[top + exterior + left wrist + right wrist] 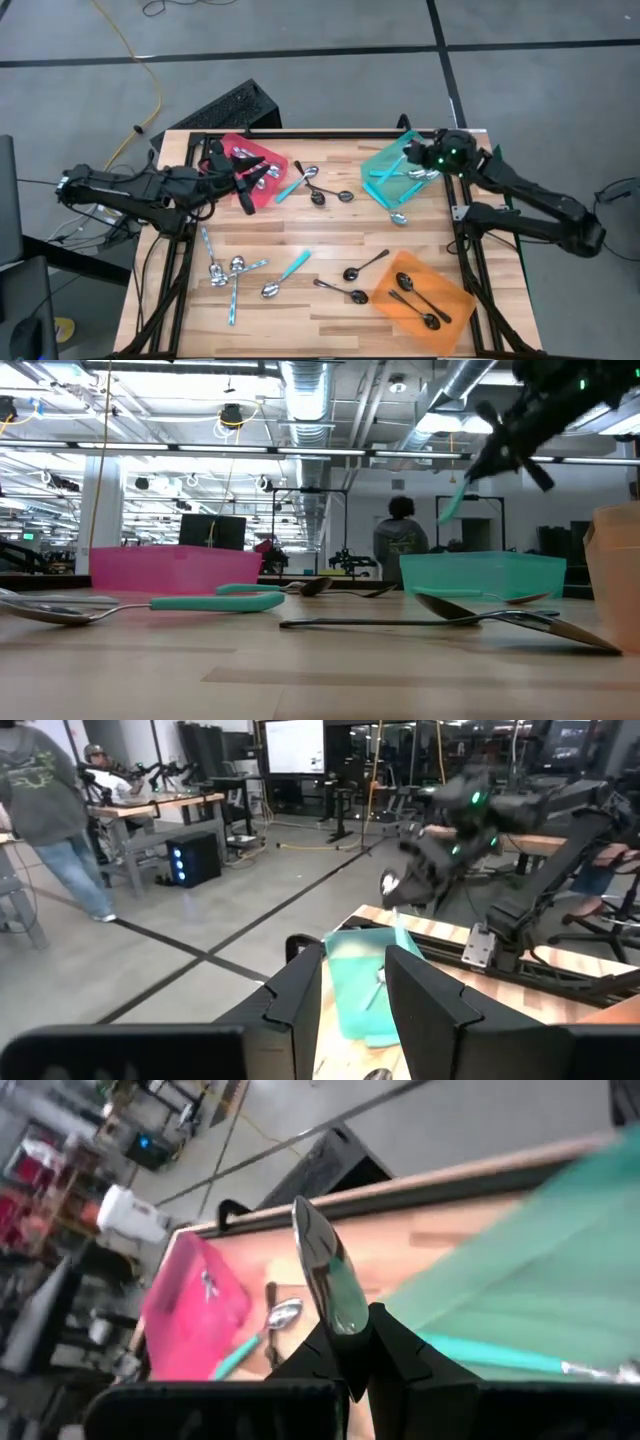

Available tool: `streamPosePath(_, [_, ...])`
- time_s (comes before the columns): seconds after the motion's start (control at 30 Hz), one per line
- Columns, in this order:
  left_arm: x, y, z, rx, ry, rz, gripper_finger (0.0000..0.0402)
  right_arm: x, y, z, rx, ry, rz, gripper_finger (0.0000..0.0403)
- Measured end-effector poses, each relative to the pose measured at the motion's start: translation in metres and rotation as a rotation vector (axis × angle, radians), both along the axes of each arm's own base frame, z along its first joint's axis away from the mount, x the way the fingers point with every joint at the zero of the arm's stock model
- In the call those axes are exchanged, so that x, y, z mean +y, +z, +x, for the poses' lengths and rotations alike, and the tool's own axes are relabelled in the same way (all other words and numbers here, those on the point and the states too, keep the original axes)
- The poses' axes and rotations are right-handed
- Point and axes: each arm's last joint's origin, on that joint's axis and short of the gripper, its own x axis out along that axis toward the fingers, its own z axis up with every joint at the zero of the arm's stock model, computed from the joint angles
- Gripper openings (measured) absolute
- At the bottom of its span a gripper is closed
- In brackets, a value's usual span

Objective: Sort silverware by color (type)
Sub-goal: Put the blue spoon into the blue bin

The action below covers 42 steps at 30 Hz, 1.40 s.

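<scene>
My right gripper (412, 156) hovers above the teal tray (385, 180) at the table's far right, shut on a teal-handled spoon (330, 1280). The low view shows that gripper (492, 460) well above the tray with the teal handle (452, 500) slanting down from it. Other teal-handled spoons (405, 175) lie in the tray. My left gripper (245, 192) is open over the near edge of the red tray (228, 145), which has silver spoons (258, 172) lying in it. Its fingers (300, 1000) point level toward the right arm. Black spoons (415, 300) lie in the orange tray (455, 300). My right gripper pinches the spoon between its two fingers at the neck just below the silver bowl (338, 1312). The bowl sticks out past the fingertips (395, 1345). The spoon is lifted clear above the teal tray, and its teal handle (452, 500) slants downward.
Loose spoons lie over the middle and near part of the wooden table: teal-handled ones (295, 265) and silver ones (225, 270) near left, black ones (365, 265) near the orange tray, more (315, 185) between the red and teal trays. A person (400, 535) stands beyond the table.
</scene>
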Motion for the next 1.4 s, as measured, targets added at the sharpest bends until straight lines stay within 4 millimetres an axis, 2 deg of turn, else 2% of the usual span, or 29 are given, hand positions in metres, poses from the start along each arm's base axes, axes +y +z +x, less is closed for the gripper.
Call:
streamPosePath(0.13, [-0.001,0.002,-0.004,-0.013,-0.012,-0.002,0.0100,-0.004,-0.032,-0.003,-0.053,-0.056,0.068,0.0034])
streamPosePath(0.23, [-0.001,0.009,-0.015,-0.065,-0.018,-0.013,0.0100,-0.005,-0.045,-0.007,-0.044,-0.078,0.106,0.0034])
streamPosePath(0.5, [0.005,0.023,-0.047,-0.147,-0.006,-0.024,0.0100,-0.011,-0.047,-0.011,-0.034,-0.133,0.110,0.0034])
streamPosePath(0.63, [0.007,0.022,-0.055,-0.140,0.008,-0.024,0.0100,-0.018,-0.053,-0.014,0.008,-0.196,0.127,0.0034])
streamPosePath(0.83, [0.007,0.020,-0.057,-0.107,0.011,-0.020,0.0100,-0.028,-0.059,-0.017,0.028,-0.266,0.161,0.0034])
streamPosePath(1.4, [0.008,0.017,-0.057,-0.078,0.039,-0.013,0.0100,-0.042,-0.088,-0.008,0.120,-0.357,0.311,0.0034])
